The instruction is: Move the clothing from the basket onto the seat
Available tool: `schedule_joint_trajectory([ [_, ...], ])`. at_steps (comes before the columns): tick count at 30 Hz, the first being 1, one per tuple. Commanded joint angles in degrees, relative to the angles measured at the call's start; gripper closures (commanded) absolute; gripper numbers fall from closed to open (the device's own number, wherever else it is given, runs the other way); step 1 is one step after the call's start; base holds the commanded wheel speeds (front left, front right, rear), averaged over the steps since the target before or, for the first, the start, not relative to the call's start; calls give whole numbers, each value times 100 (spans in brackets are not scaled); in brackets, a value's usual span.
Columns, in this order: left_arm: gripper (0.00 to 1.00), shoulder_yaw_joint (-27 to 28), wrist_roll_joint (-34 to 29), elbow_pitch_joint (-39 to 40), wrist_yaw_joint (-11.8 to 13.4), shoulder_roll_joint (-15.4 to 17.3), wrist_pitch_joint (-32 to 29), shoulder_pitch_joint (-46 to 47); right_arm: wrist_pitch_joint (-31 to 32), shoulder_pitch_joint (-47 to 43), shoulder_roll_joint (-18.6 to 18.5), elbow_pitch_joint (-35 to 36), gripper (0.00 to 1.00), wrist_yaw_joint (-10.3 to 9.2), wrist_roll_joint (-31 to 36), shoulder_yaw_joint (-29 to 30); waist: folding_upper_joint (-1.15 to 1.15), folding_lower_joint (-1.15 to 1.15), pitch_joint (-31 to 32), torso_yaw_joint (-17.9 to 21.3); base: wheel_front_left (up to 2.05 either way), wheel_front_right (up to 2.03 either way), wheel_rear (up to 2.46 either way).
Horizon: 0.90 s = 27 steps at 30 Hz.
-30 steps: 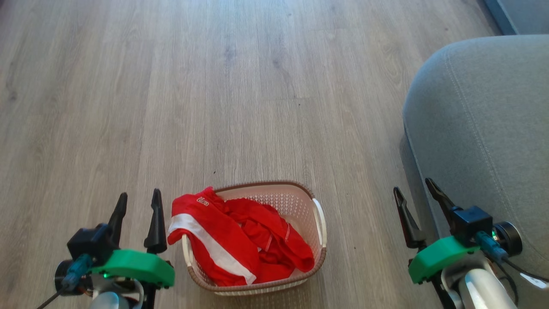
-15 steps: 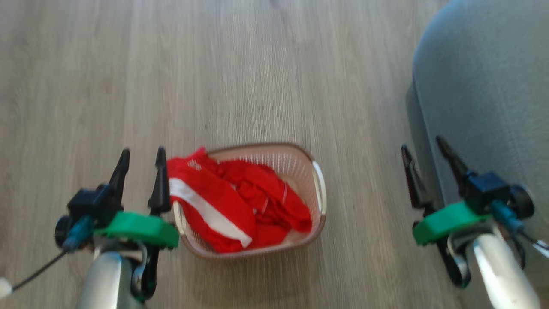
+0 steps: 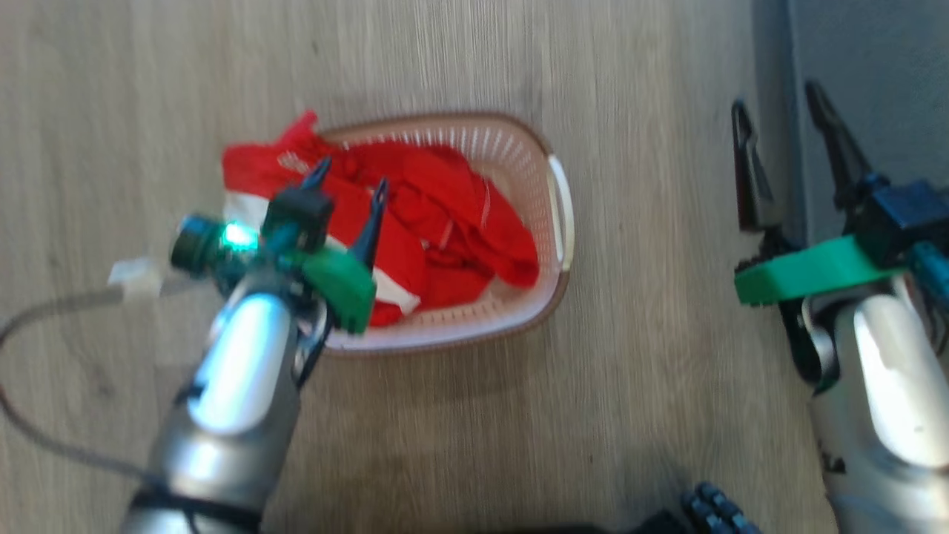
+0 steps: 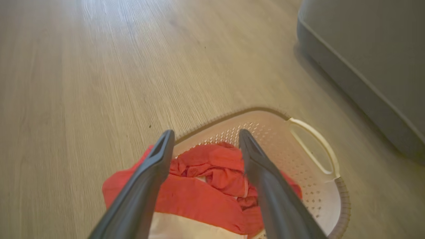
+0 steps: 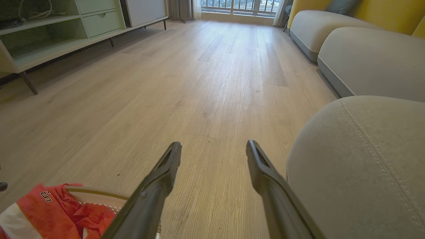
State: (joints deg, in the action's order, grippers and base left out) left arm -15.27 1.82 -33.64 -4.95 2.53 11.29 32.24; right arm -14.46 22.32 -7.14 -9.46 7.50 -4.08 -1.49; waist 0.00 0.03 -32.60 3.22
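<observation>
The left gripper [image 4: 206,132] hangs over the near left part of the basket [image 3: 511,148], its two dark, tapered fingers spread wide with nothing between them. In the left wrist view they straddle the crumpled clothing [image 3: 452,200] below; whether they touch it cannot be told. The clothing is soft, bright red fabric with a broad white stripe and a small white logo. It fills the left and middle of the basket and spills over its left rim, with the stripe slanting across the heap. The basket is cream plastic with perforated walls, a brown woven-look rim and a white handle at its right end. It stands on the pale wood-grain plank floor [image 3: 519,415], long axis running left to right across the head view.

The right gripper [image 5: 213,143] is also wide open and empty. It is over bare floor, well to the right of the basket and just beside the rounded corner of the seat [image 5: 358,159], a grey fabric cushion with double stitching.

Farther off stand more grey cushions [image 5: 365,56] and a low pale cabinet [image 5: 66,30].
</observation>
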Motion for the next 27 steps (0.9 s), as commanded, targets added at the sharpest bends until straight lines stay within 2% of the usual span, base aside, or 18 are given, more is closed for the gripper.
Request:
schedule_joint_trajectory([
  [1, 0, 79, -81, -28, -26, 133, -114, 242, -54, 64, 34, 218, 0, -1, 26, -127, 0, -3, -606, 100, 0, 0, 0],
  [7, 0, -441, -558, -1110, -96, 159, -799, 1293, -54, 294, 90, 329, 0, -1, -6, -202, 0, -3, -1211, 302, 0, 0, 0],
  [12, 0, -738, -692, -1973, -182, 171, -1340, 1932, -54, 394, 105, 433, 0, -1, -26, -198, 0, -3, -1596, 453, 0, 0, 0],
  [27, 0, -1072, -522, -3495, -242, 139, -1540, 2920, -54, 484, 143, 662, 0, -1, -133, -260, 0, -3, -2250, 713, 0, 0, 0],
])
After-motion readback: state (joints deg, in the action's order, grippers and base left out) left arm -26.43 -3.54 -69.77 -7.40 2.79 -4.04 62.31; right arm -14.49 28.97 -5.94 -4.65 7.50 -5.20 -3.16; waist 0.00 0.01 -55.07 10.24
